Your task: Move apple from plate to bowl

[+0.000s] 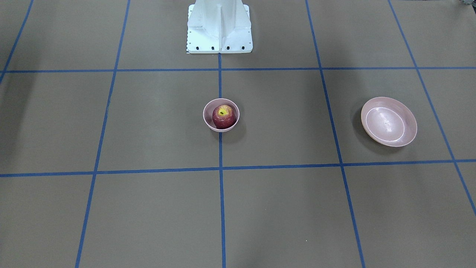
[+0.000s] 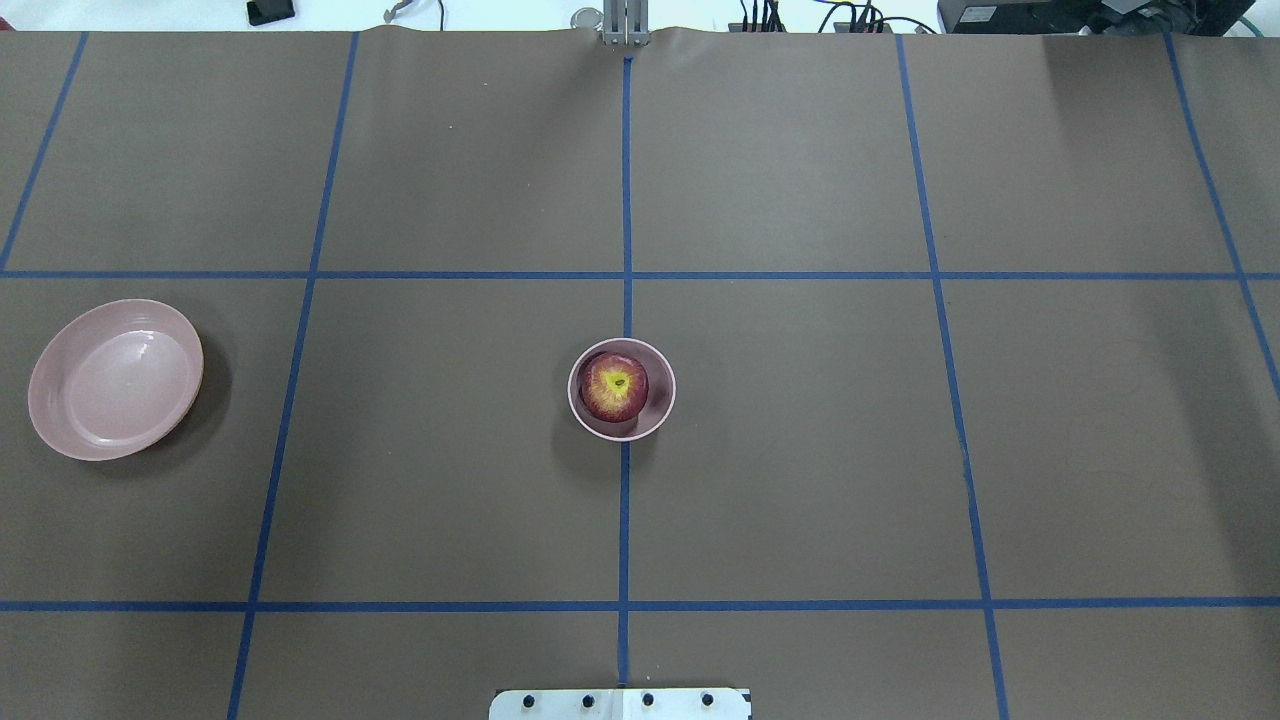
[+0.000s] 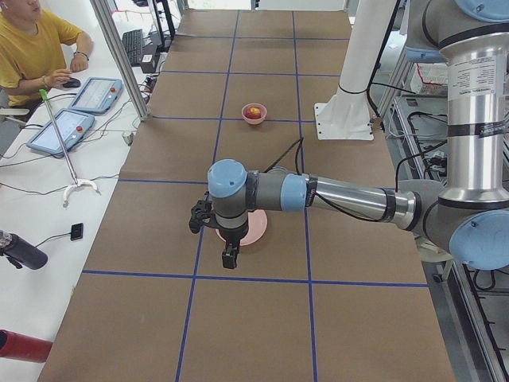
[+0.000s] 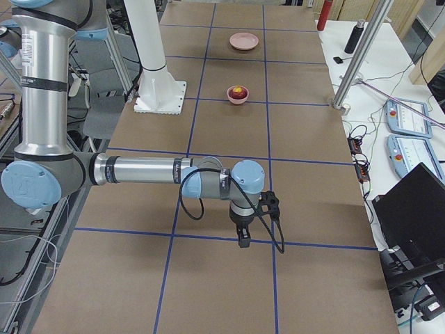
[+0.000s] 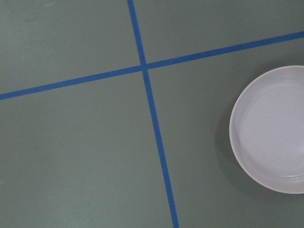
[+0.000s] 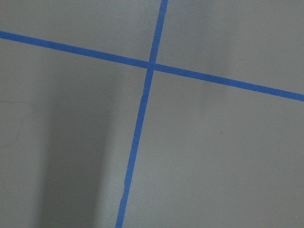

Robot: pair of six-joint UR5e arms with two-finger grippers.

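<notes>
1. Since the apple (image 2: 614,385) sits inside the bowl (image 2: 660,414) with its yellow-green stem hollow facing up, you can judge the transfer done. No carrying move looks to be left.
2. The bowl stands at the middle of the tabletop (image 2: 800,450), on the centre blue tape line. The apple nearly fills it.
3. The plate (image 2: 115,380) lies well apart from the bowl, towards the robot's left, and it is bare.
4. If you did need to reach the apple again, it lies inward from both claws, towards the tabletop's centre. Being round, it gives you no long axis to line up with.
5. Neither arm shows in the overhead or the front view, so both are out at the ends of the tabletop.
6. The left claw (image 3: 229,253) hangs pointing down. In the left side view it overlaps the plate, and its wrist camera has the bare plate at its right edge beside a tape crossing.
7. The right claw (image 4: 244,236) hangs pointing down over bare tabletop near a tape crossing, well apart from the bowl.
8. You cannot tell from these views which claw is nearer the apple.
9. Each claw shows only in a side view, so you cannot tell whether its fingers are apart or together. Nothing is seen held in either one.
</notes>
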